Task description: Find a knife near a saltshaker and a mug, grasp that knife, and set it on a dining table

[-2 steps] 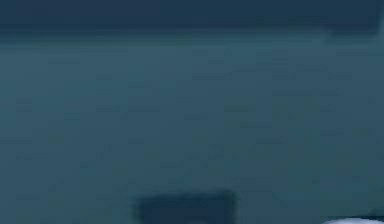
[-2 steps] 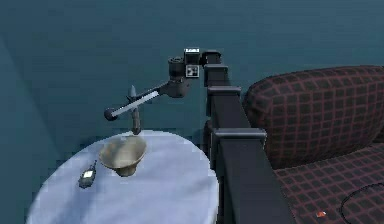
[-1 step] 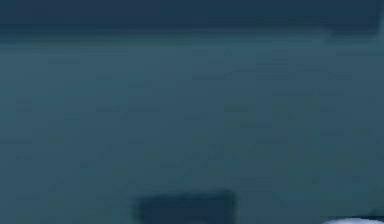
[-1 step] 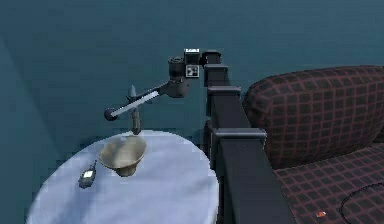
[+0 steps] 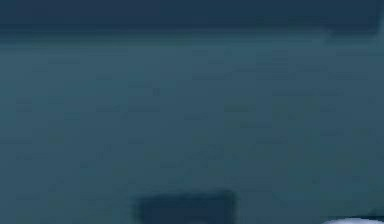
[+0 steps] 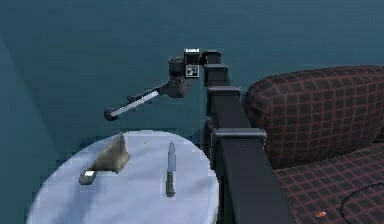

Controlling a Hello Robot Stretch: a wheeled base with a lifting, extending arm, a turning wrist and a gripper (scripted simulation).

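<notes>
Two small things, a grey lump [image 6: 88, 178] and a tan wedge [image 6: 113, 155], lay on the round pale table [image 6: 130, 205] below the claw [image 6: 112, 113]. The claw hung with bare wall behind its tips and carried nothing, and its grip could not otherwise be told. Below and right of those tips the knife [image 6: 170, 168] lay flat on that table, slim and grey, its long axis running almost straight up the picture across the slanting fingers, with the dark arm [image 6: 235, 130] and a plaid couch [image 6: 320, 110] farther right.
</notes>
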